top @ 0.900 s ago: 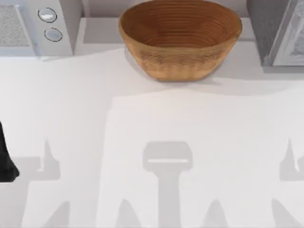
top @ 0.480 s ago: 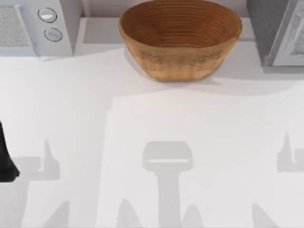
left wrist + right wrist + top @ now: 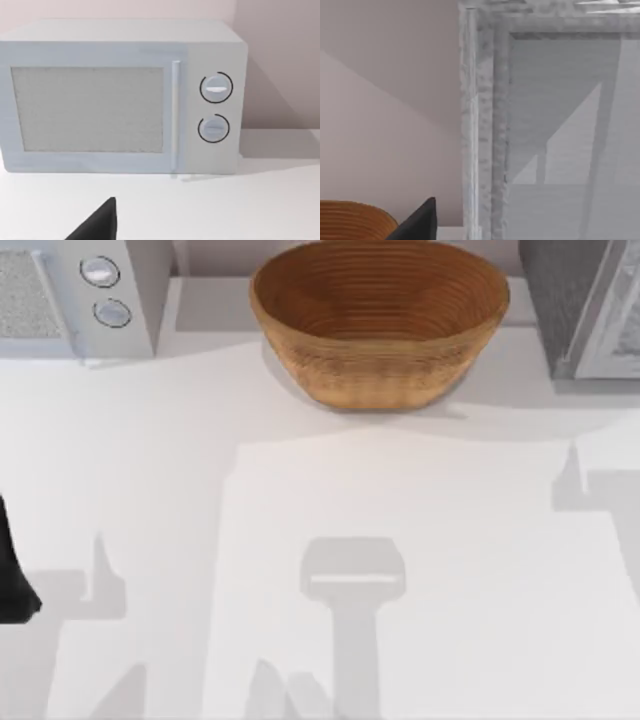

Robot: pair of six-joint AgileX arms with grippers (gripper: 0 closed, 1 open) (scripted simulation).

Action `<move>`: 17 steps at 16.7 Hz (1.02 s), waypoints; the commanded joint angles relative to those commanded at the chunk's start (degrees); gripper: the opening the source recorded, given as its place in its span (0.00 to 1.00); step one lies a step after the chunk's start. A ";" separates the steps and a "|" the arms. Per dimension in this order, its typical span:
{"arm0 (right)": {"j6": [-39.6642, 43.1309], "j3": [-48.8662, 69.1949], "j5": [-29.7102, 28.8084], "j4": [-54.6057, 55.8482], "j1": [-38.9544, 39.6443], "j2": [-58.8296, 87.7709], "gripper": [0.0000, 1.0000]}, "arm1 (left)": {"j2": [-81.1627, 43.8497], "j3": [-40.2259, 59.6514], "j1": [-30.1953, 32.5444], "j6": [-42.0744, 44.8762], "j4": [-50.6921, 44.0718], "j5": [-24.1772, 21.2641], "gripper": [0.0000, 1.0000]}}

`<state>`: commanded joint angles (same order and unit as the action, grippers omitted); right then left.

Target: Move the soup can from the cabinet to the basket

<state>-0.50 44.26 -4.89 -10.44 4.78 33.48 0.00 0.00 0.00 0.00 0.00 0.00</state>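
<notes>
The tan woven basket (image 3: 380,375) stands at the back middle of the table, and its rim also shows in the right wrist view as the basket (image 3: 350,220). The cabinet (image 3: 555,290) is at the back right, with a dark grey side and a pale door panel. The right wrist view looks closely at the cabinet (image 3: 480,125), its white frame and grey panel, with a dark tip of my right gripper (image 3: 420,225) low in front. The soup can is hidden. My left gripper (image 3: 97,227) shows as a dark wedge facing the microwave.
A white microwave (image 3: 110,300) with two round knobs stands at the back left, also seen head-on as the microwave (image 3: 120,100). A dark part of my left arm (image 3: 12,570) sits at the table's left edge. The white tabletop (image 3: 330,490) stretches in front of the basket.
The right arm's shadow on the table has slid toward the back, closer to the cabinet. The left arm, basket and microwave have not moved.
</notes>
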 joint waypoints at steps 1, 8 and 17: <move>-0.05 4.93 -0.56 -1.18 0.52 3.76 1.00 | 0.00 0.00 0.00 0.00 0.00 0.00 1.00; -0.33 36.41 -4.17 -8.72 3.80 27.74 1.00 | 0.00 0.00 0.00 0.00 0.00 0.00 1.00; -0.40 55.54 -6.38 -13.48 5.80 42.57 1.00 | 0.00 0.00 0.00 0.00 0.00 0.00 1.00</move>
<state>-0.90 99.80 -11.27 -23.92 10.58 76.04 0.00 0.00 0.00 0.00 0.00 0.00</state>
